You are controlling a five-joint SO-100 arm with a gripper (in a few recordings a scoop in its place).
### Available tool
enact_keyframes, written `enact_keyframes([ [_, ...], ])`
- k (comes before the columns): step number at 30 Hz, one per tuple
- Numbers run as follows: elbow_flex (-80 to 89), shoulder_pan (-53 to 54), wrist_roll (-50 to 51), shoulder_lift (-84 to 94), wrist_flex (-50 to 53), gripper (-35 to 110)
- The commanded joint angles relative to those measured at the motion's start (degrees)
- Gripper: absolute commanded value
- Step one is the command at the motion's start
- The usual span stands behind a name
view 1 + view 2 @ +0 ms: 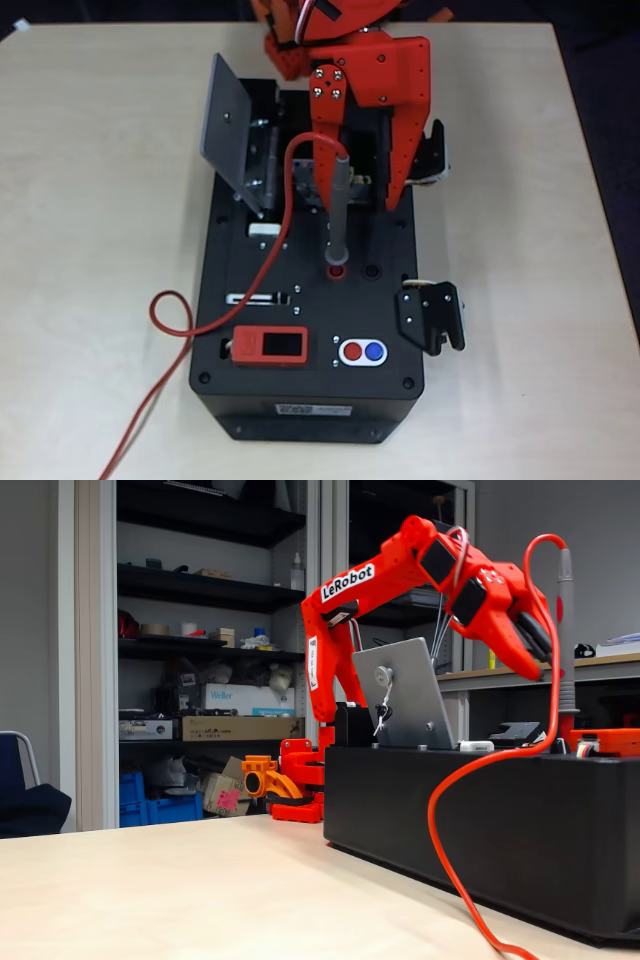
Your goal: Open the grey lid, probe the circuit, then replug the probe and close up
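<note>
Overhead view shows my claw (352,150) near the top middle of the picture. I cannot tell for sure if it grips the probe (340,205) yet, because my fingers sit close to the probe's top end and hide the touch.

The probe stands with its dark tip in the red round socket (336,270), in the middle of the black box (310,400). Its red cable (170,320) loops off to the lower left of the picture. The grey lid (225,120) is up and open at the upper left, standing on its hinge. The circuit (262,170) is the shiny metal bits in the hole just to the right of the lid.

I think the step now is grasping the probe to pull it out. To do it well, I should bring my open fingers around it, close them, then lift it straight out of the socket. The cable must not catch on my arm. After probing the circuit and replugging the probe, the lid needs to be shut.

I count one lid, one probe, one cable, one red socket and one black socket (373,270) beside it. There is one red button (353,351), one blue button (374,351) and one red device with a screen (270,346).
</note>
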Motion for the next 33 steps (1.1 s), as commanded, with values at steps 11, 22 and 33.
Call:
enact_keyframes([
  [11, -11.95, 4.48, -10.99, -9.05, 9.93, 12],
  [22, -26.02, 5.80, -12.22, -18.28, 15.64, 11],
  [33, -29.09, 2.46, -6.86, -20.48, 16.44, 11],
])
